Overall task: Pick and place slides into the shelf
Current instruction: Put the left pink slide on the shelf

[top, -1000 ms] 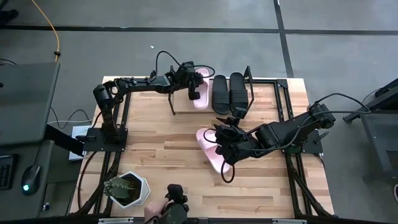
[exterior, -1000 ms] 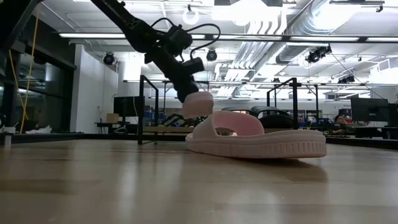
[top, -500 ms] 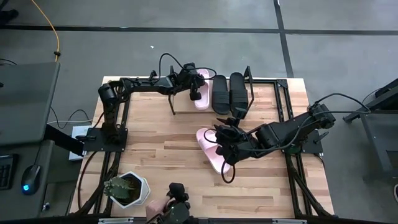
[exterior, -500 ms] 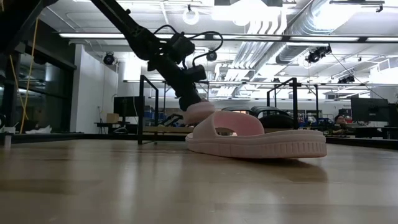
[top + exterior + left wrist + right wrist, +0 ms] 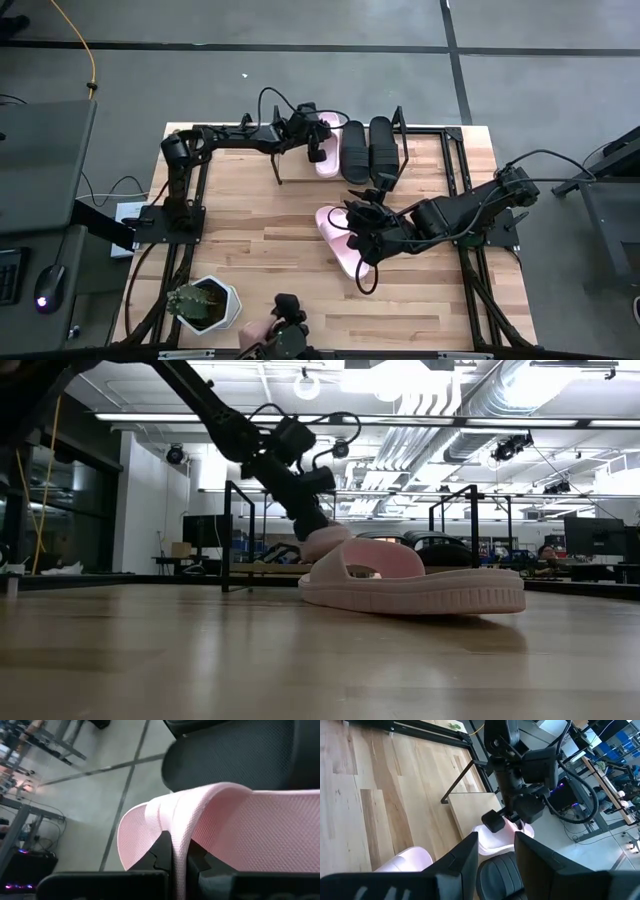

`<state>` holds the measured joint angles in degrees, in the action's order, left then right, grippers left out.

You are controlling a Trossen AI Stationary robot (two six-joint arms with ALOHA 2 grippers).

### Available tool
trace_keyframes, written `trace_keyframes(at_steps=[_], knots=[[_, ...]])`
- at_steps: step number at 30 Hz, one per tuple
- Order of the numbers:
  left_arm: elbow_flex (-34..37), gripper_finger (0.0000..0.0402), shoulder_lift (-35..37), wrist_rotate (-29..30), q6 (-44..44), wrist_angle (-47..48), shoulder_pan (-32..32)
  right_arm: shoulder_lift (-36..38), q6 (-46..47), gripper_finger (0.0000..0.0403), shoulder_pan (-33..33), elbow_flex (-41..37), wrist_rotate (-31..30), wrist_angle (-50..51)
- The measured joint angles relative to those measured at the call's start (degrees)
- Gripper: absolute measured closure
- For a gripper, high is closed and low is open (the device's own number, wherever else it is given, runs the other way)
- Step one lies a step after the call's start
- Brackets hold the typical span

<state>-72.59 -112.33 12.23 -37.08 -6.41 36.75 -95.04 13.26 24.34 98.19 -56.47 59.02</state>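
Up close, left gripper [image 5: 179, 857] pinches mesh-textured pink slide [image 5: 260, 827] strap

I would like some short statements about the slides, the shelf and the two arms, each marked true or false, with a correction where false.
1. The left gripper is shut on a pink slide at the shelf. True.
2. Two black slides lie side by side on the shelf. True.
3. All four slides are on the shelf. False: a second pink slide lies on the table, in front of the shelf.
4. The right gripper waits off the table's edge. False: it is over the table, at the second pink slide.
5. A potted plant stands on the shelf. False: it stands at the table's near left corner.
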Motion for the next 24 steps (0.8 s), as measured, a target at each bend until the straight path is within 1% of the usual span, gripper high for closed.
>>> trace_keyframes(at_steps=[5, 16, 19, 24], knots=[[-0.1, 0.0402, -1.7, 0.1, -0.2, -1.3, -0.1, 0.0, 0.3, 0.0284, 0.0, 0.0, 0.1, 0.2], [-0.1, 0.0402, -1.8, -0.4, 0.6, -2.1, -0.1, 0.0, 0.9, 0.0284, 0.0, 0.0, 0.1, 0.2], [0.0, 0.0402, -1.9, -0.4, 1.1, -2.5, -0.8, 0.0, 0.9, 0.0284, 0.0, 0.0, 0.1, 0.3], [0.0, 0.0401, -2.0, 0.3, -0.4, -3.4, -1.9, 0.0, 0.9, 0.0284, 0.0, 0.0, 0.1, 0.2]])
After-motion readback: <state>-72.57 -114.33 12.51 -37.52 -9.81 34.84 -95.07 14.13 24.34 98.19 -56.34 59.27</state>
